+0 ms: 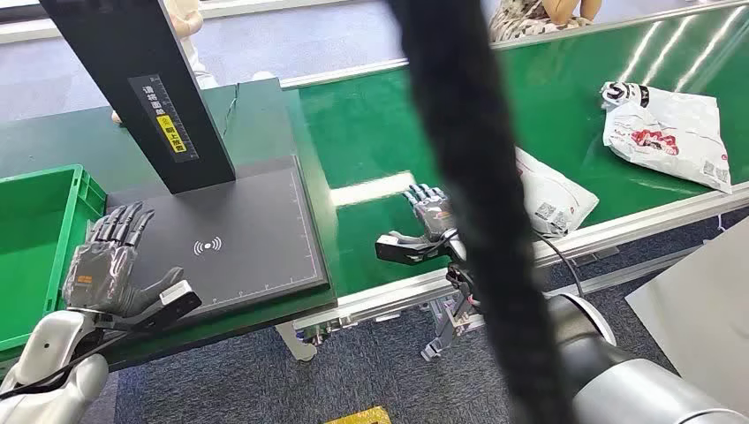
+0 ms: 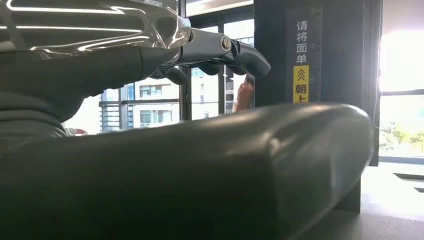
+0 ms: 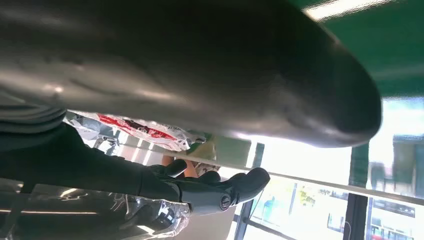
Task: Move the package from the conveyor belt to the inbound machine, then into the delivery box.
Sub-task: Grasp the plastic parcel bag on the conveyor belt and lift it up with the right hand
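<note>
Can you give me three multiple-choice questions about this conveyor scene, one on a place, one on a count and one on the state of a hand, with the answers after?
1. Where is the green bin?
A. left of the scanner pad
B. on the conveyor belt
C. under the belt

2. How many packages lie on the belt?
A. one
B. two
C. four

3. What is the right hand doing?
A. gripping a package
B. pressing the pad
C. open above the belt, holding nothing

Answers: 1 A, the bin sits at the table's left end beside the pad. 2 B, the near package and the far package show in the head view. 3 C, its fingers are spread with nothing between them.
</note>
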{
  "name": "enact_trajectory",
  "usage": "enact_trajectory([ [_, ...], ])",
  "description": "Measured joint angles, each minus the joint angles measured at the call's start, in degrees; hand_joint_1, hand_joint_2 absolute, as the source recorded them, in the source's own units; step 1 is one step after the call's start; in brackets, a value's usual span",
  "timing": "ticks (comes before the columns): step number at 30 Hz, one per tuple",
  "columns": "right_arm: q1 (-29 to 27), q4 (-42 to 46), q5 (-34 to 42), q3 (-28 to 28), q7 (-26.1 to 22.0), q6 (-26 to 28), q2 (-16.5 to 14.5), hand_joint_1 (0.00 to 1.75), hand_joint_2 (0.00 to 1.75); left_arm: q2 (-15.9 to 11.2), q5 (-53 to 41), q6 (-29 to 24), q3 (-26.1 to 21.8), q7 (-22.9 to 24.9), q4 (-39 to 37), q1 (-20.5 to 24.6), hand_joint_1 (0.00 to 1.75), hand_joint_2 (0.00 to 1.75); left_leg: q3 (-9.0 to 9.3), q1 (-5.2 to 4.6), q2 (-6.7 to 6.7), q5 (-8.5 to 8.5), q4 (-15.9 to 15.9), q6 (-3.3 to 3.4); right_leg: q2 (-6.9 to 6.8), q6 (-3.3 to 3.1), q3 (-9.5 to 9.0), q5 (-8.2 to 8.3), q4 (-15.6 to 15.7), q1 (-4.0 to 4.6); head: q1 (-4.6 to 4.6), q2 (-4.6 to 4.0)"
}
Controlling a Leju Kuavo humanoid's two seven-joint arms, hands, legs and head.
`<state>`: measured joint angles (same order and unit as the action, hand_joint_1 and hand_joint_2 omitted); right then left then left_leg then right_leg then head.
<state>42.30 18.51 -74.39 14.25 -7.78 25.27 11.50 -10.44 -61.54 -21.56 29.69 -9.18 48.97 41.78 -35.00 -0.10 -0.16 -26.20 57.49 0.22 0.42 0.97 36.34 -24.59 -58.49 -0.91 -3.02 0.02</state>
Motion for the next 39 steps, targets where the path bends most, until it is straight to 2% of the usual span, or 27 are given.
enact_trajectory([
  [5, 0.8, -0.2, -0.1, -0.1, 1.4, -0.9, 0.0, 0.00, 0.00, -0.7, 1.0, 0.6, -0.8, -1.4, 0.3, 0.1, 0.00, 0.00, 0.02, 0.00, 0.01, 0.00, 0.0, 0.00, 0.00, 0.00, 0.00, 0.00, 0.0, 0.00, 0.00, 0.00],
  [9, 1.2, -0.5, 0.5, -1.1, 5.6, -2.3, 0.6, 0.00, 1.75, -1.3, 2.2, 0.7, -1.2, -3.3, 0.2, 0.2, 0.00, 0.00, 0.02, 0.00, -0.02, 0.01, 0.0, 0.00, -0.04, 0.00, 0.00, 0.00, 0.0, 0.00, 0.00, 0.00],
  [16, -0.7, -1.5, 2.1, -4.5, 10.9, -4.9, 4.2, 0.00, 1.75, -2.2, 2.8, 0.6, -1.5, -3.4, 1.0, -1.2, 0.00, 0.00, -0.01, -0.02, -0.09, -0.02, 0.0, 0.00, -0.04, 0.01, 0.00, -0.01, 0.0, -0.02, -0.01, 0.00],
  [28, -4.2, -2.5, 1.6, -8.1, 17.2, -5.6, 7.8, 0.00, 1.75, -2.1, 1.6, 0.8, -1.5, -2.4, 3.8, -3.9, 0.00, 0.00, 0.07, -0.01, -0.02, -0.03, 0.0, 0.00, -0.02, 0.01, -0.05, -0.01, 0.0, 0.00, -0.01, 0.00],
  [33, -4.4, -2.5, 0.7, -9.2, 16.8, -3.8, 8.4, 0.00, 1.75, -2.0, 0.2, 1.3, -2.3, -1.7, 5.6, -5.7, 0.00, 0.00, 0.09, -0.02, -0.10, -0.02, 0.0, 0.00, -0.10, 0.03, -0.11, -0.04, 0.1, -0.02, -0.01, 0.00],
  [39, -5.2, -2.5, -1.4, -10.4, 11.9, 5.0, 7.9, 0.00, 1.75, -1.3, -1.4, 2.9, -3.0, -1.4, 6.6, -6.2, 0.00, 0.00, 0.06, -0.01, -0.13, -0.02, 0.0, 0.00, -0.13, 0.03, -0.11, -0.03, 0.0, -0.01, 0.00, 0.00],
])
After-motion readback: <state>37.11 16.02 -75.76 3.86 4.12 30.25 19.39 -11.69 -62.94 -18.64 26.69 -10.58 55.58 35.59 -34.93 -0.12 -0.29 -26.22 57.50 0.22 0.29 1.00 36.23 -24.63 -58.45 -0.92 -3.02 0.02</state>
